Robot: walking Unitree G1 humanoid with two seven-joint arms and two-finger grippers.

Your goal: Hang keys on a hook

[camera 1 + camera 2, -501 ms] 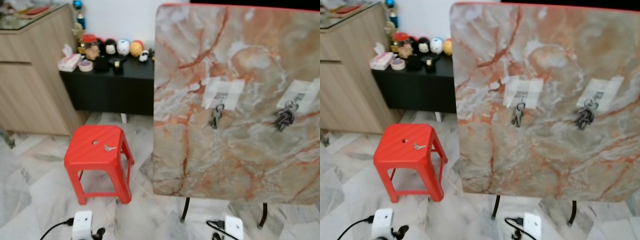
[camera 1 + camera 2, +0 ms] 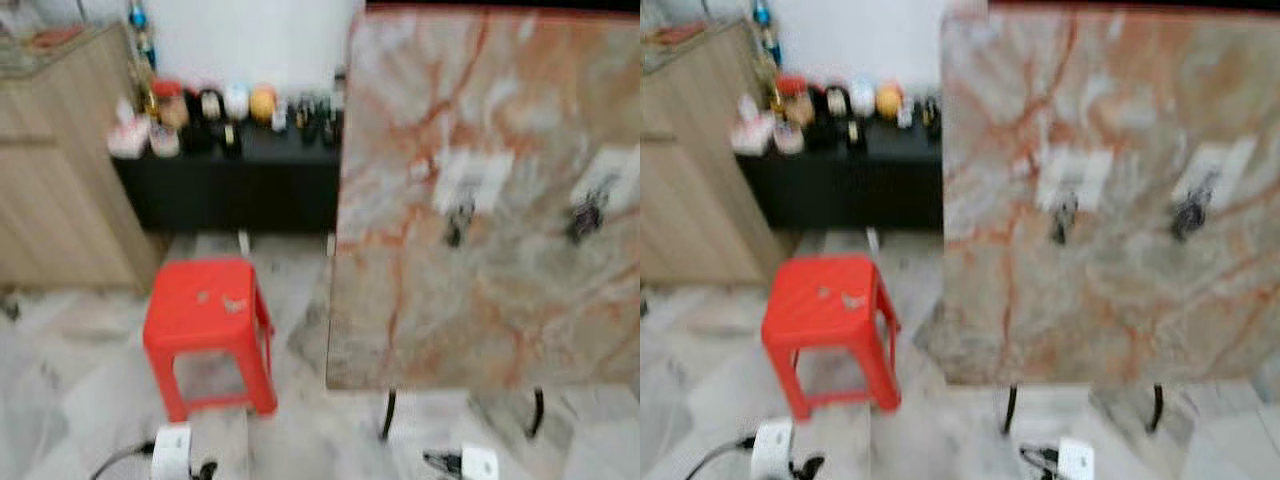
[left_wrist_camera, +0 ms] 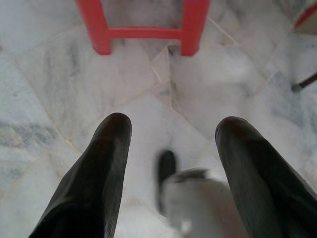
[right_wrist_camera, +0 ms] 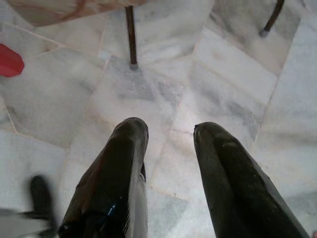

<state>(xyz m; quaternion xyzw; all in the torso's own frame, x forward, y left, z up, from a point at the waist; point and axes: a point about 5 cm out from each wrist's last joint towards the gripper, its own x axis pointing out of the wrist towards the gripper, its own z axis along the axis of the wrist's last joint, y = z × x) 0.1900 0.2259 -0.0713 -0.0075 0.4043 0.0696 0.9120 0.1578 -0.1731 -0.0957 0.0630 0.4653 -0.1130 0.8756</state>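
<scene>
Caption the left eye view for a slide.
Blurred view: a key lies on a red stool beside an upright marble board with two hung key bunches.

Stool (image 2: 205, 320) on the floor (image 2: 70, 390) at left, with a small key (image 2: 235, 303) lying on its seat. Upright board (image 2: 490, 200) at right, standing on two thin legs (image 2: 387, 415), just beside the stool. Two bunches of keys on the board: one (image 2: 458, 215) near its middle, another (image 2: 587, 215) toward its right edge. Low surface (image 2: 230, 170) against the wall behind the stool, carrying a row of small items (image 2: 215, 105). Cabinet (image 2: 55, 160) at far left, touching that surface
</scene>
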